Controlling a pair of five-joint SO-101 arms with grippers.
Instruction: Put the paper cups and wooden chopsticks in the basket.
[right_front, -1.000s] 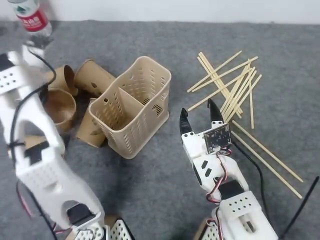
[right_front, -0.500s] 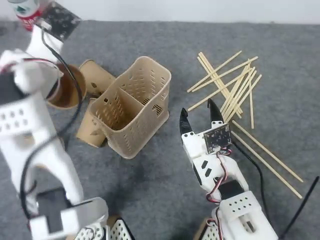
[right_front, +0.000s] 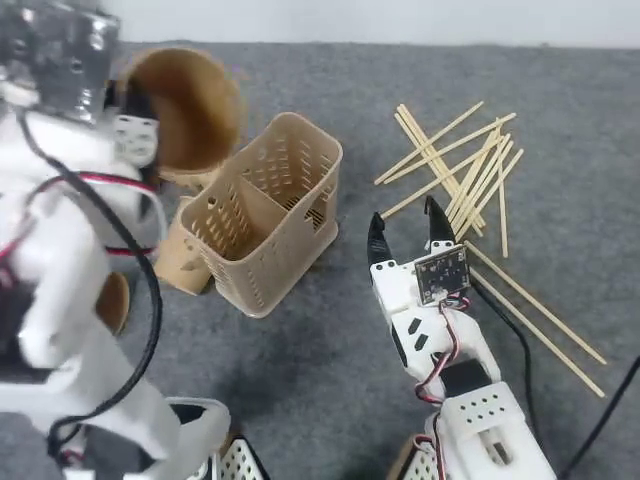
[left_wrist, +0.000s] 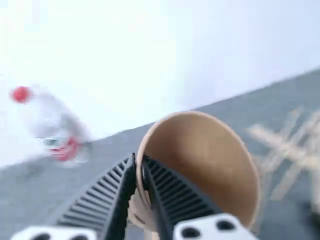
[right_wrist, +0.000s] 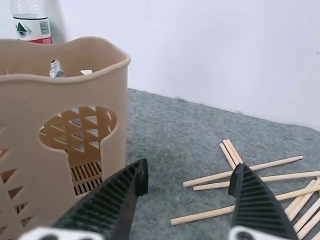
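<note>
One paper cup (left_wrist: 200, 165) is pinched by its rim in your left gripper (left_wrist: 138, 165), held high beside the divided basket (right_front: 300, 125), probably to clear its wall. Your right gripper (right_front: 405, 222) sits spread and empty between basket and wooden chopsticks (right_front: 460, 170), well placed for them.

Basket (right_front: 265, 215): one, two compartments. Paper cup (right_front: 185, 105): four in sight. Chopsticks (right_front: 470, 185): over a dozen, overlapping, exact count unclear. Bottle (right_wrist: 30, 22): one. Robot arms (right_front: 430, 330): two.

Bright, even overhead light casts soft shadows beside the basket (right_front: 285, 262), and the white wall (left_wrist: 190, 40) glares
</note>
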